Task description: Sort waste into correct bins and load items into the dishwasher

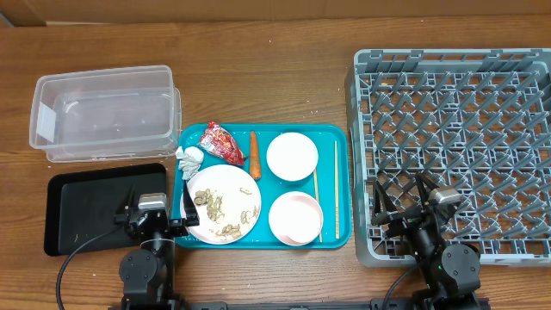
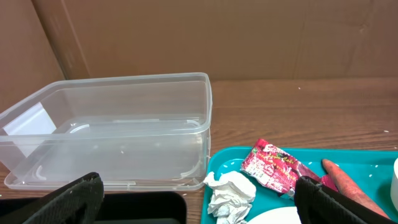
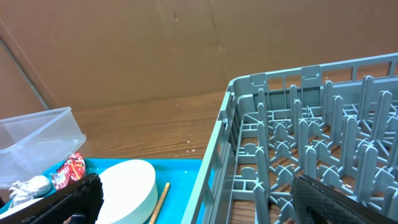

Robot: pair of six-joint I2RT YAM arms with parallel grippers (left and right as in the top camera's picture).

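Now | carrot (image 1: 255, 153) long axis near-far | L gripper (image 2: 199, 182), R gripper (image 3: 196, 183) wide apart, empty

The tabletop (image 1: 258, 69) carries one clear plastic tub (image 1: 103, 120), one black tray (image 1: 86, 207), one teal tray (image 1: 327, 138) and one grey dish rack (image 1: 448, 129). There is one white plate (image 1: 232, 185). Bowls number two: a far bowl (image 1: 292, 156) and a near bowl (image 1: 295, 217). One red snack wrapper (image 1: 222, 142), one crumpled tissue (image 1: 189, 158) and one carrot (image 1: 255, 153) are there. One chopstick (image 1: 316, 202) and a second chopstick (image 1: 336, 185) make two. The food scraps (image 1: 219, 207) are too small to count.
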